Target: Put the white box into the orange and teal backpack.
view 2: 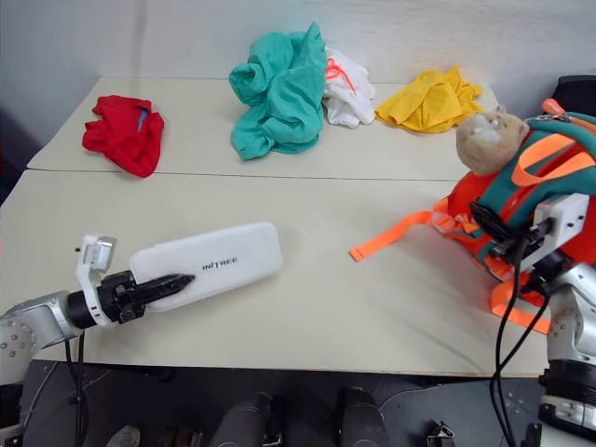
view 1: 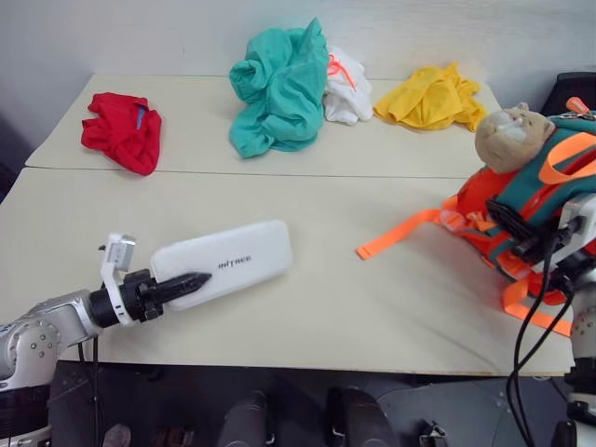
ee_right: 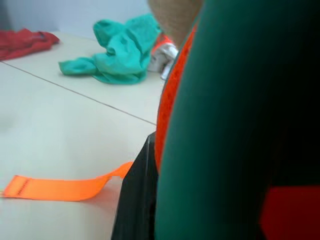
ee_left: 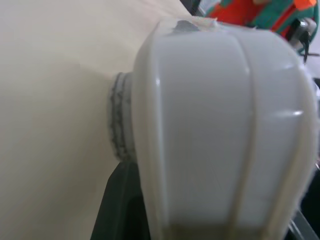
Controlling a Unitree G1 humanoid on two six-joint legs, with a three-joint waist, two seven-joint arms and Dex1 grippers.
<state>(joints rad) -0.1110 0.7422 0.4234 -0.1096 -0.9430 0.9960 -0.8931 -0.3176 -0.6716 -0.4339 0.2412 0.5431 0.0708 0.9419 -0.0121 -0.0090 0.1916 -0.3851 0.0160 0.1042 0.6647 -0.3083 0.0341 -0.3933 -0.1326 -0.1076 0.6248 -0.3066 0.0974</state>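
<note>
1. Beige tabletop (view 1: 326,307) carries your flat white rectangular case, the white box (view 1: 228,264), at its near left.
2. Your left gripper (view 1: 191,280) clamps the white box by its near end.
3. Your right gripper (view 2: 494,233) is pressed into the orange and teal backpack (view 2: 535,200) at the table's right edge; whether it grips the fabric cannot be told.

Table (view 1: 326,307): two beige tops butted, seam across. White box (view 1: 228,264) lies at the left gripper (view 1: 194,279), held at its near end. Orange and teal backpack (view 1: 521,200) at the right gripper (view 1: 510,244), strap trailing toward centre. Beyond both: red cloth (view 1: 123,130), teal heap (view 1: 279,88), white cloth (view 1: 346,93), yellow cloth (view 1: 430,98).
</note>
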